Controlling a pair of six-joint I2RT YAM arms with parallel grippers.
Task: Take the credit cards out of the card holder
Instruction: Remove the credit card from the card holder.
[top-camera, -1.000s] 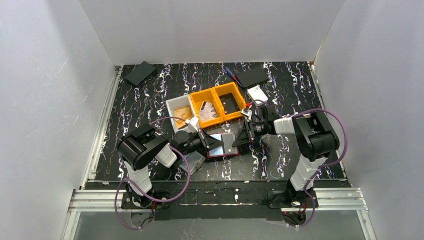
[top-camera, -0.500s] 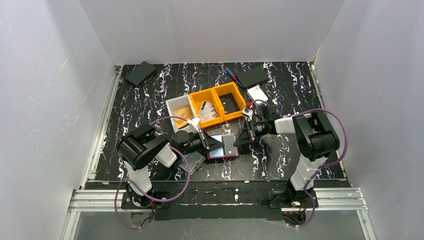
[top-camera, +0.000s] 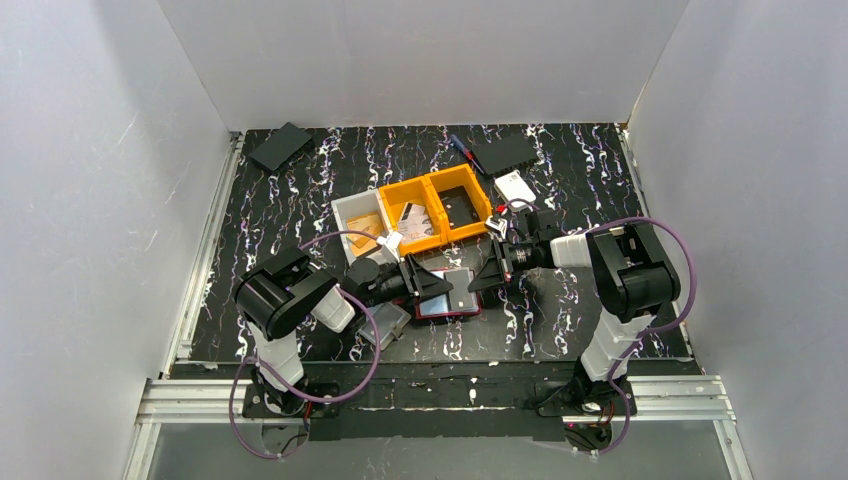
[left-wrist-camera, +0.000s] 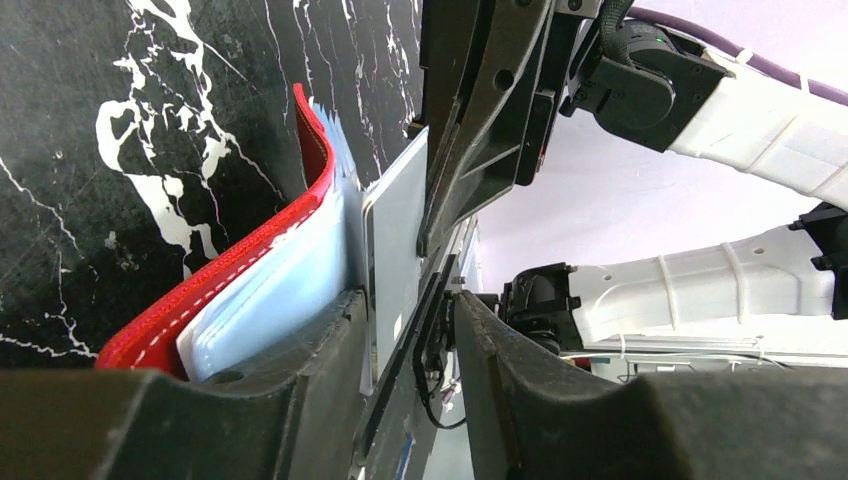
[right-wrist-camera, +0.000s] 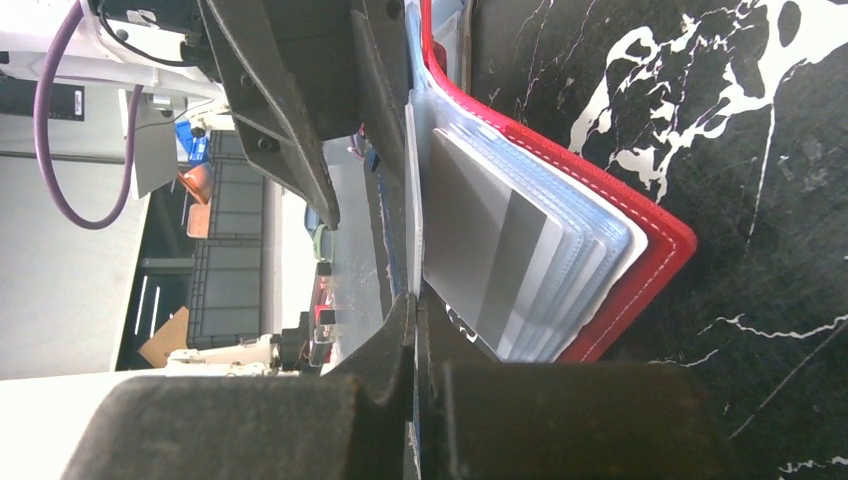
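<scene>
Red card holder (top-camera: 452, 300) lies open mid-table between both arms. Right gripper (right-wrist-camera: 415, 305), nearly closed, pinches what seems its clear sleeve. Left gripper (left-wrist-camera: 410, 330), slightly parted, straddles a pale card (left-wrist-camera: 395, 230). A grey card (right-wrist-camera: 480, 235) sits half hidden in the sleeves.

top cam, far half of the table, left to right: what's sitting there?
black slab → white bin → orange bin → black pad
</scene>
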